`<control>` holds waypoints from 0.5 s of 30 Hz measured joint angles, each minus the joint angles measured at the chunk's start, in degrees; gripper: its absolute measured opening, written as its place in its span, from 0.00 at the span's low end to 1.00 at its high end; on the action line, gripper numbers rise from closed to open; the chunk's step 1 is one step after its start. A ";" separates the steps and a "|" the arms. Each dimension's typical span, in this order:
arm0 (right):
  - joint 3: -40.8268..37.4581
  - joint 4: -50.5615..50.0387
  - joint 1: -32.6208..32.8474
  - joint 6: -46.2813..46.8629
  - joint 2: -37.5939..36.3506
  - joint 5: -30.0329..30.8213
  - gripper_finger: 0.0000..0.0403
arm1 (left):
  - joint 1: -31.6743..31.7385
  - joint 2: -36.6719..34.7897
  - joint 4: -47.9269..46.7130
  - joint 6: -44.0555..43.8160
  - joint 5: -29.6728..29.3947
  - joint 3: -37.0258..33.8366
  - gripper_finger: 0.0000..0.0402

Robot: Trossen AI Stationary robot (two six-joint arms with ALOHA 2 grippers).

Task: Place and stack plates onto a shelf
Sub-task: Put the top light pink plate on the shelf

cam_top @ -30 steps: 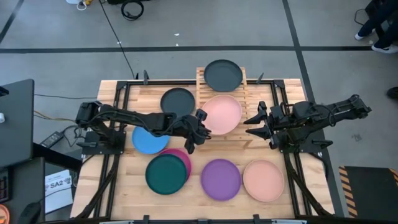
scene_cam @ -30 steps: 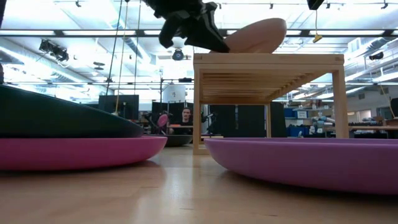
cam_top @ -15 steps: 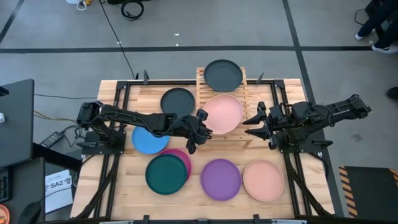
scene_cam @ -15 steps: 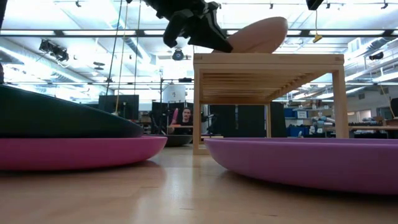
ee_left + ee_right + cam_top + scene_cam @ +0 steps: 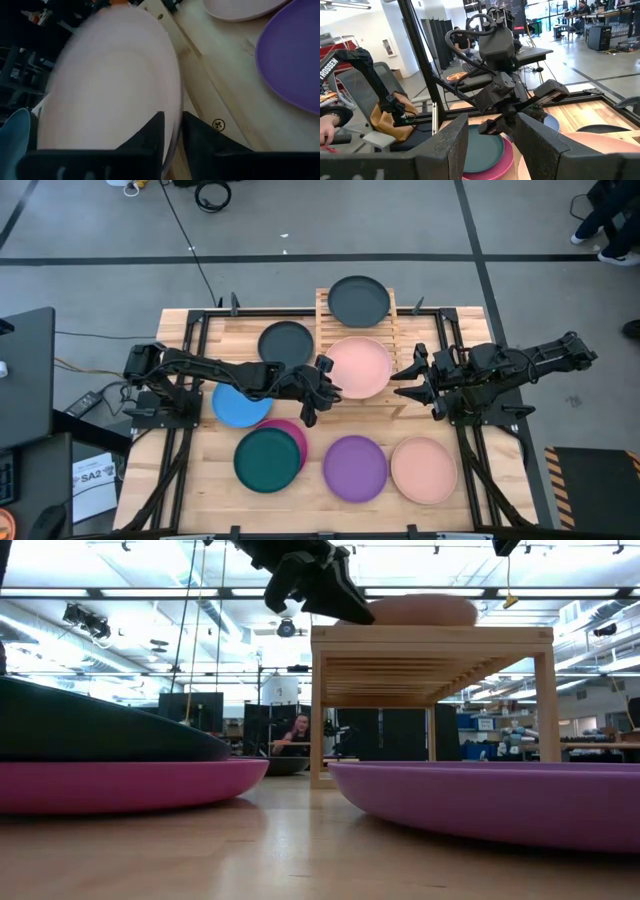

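Note:
A salmon pink plate (image 5: 360,367) lies flat on the near tier of the wooden shelf (image 5: 325,330); in the low view this plate (image 5: 425,610) sits level on the shelf's top (image 5: 430,637). My left gripper (image 5: 327,382) is at the plate's left rim, open, with the rim between its fingers (image 5: 173,120). A dark grey plate (image 5: 359,301) rests on the shelf's far tier. My right gripper (image 5: 400,385) waits open just right of the shelf, holding nothing (image 5: 490,150). My left gripper comes at the salmon plate from the table's left, slanting down. Its two fingers (image 5: 152,135) stand either side of the left rim (image 5: 172,100). I cannot tell whether either finger touches the rim. The plate rests on the shelf.
On the table lie a dark grey plate (image 5: 286,343), a blue plate (image 5: 238,405), a teal plate (image 5: 266,459) stacked on a magenta one (image 5: 297,435), a purple plate (image 5: 355,468) and another salmon plate (image 5: 423,469). Black frame rails run along both sides.
The salmon plate stood tilted over the shelf, its right side raised. That side has come down and the plate now lies level on the shelf's near tier. My left gripper has stayed at the plate's left rim.

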 joint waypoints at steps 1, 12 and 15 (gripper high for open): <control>0.00 0.00 0.00 -0.02 0.00 0.00 0.43 | 0.00 0.00 0.00 0.01 -0.02 -0.02 0.21; 0.00 0.00 0.00 -0.02 0.00 0.00 0.43 | 0.02 0.00 0.22 -0.06 -0.09 -0.02 0.32; 0.00 0.00 0.00 -0.01 0.00 0.00 0.43 | 0.04 0.00 0.63 -0.06 -0.11 -0.02 0.34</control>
